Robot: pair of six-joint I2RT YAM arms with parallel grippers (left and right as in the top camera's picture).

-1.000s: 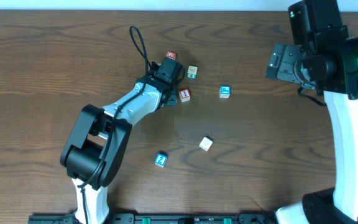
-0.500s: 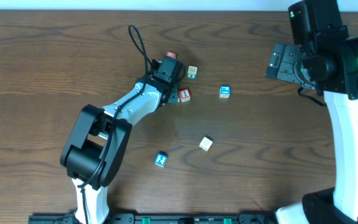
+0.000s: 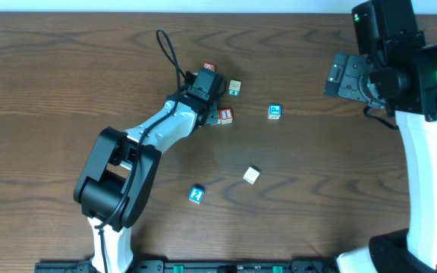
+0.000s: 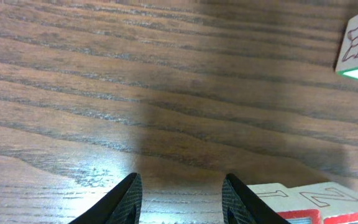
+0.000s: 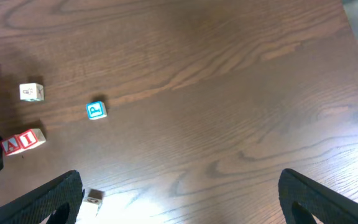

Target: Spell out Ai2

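In the right wrist view the red-bordered A cube (image 5: 11, 144) and I cube (image 5: 32, 138) lie side by side, touching. Overhead, the I cube (image 3: 225, 115) shows just right of my left gripper (image 3: 211, 112), which covers most of the A. The left wrist view shows the left gripper (image 4: 182, 202) open over bare wood, with a red-bordered cube (image 4: 303, 200) against the outside of the right finger (image 4: 238, 202). The blue 2 cube (image 3: 196, 194) lies alone nearer the front. My right gripper (image 5: 179, 205) hangs wide open at the far right, holding nothing.
Another red cube (image 3: 209, 67) and a pale cube with a green side (image 3: 235, 87) lie behind the left gripper. A second blue cube (image 3: 275, 111) sits to the right, and a pale cube (image 3: 251, 175) lies toward the front. A black cable (image 3: 169, 53) loops behind the left arm.
The left gripper's jaws have spread apart a little beside the red-bordered cubes. The I cube has turned a little straighter, against the A; the other cubes and the right arm have stayed where they were.
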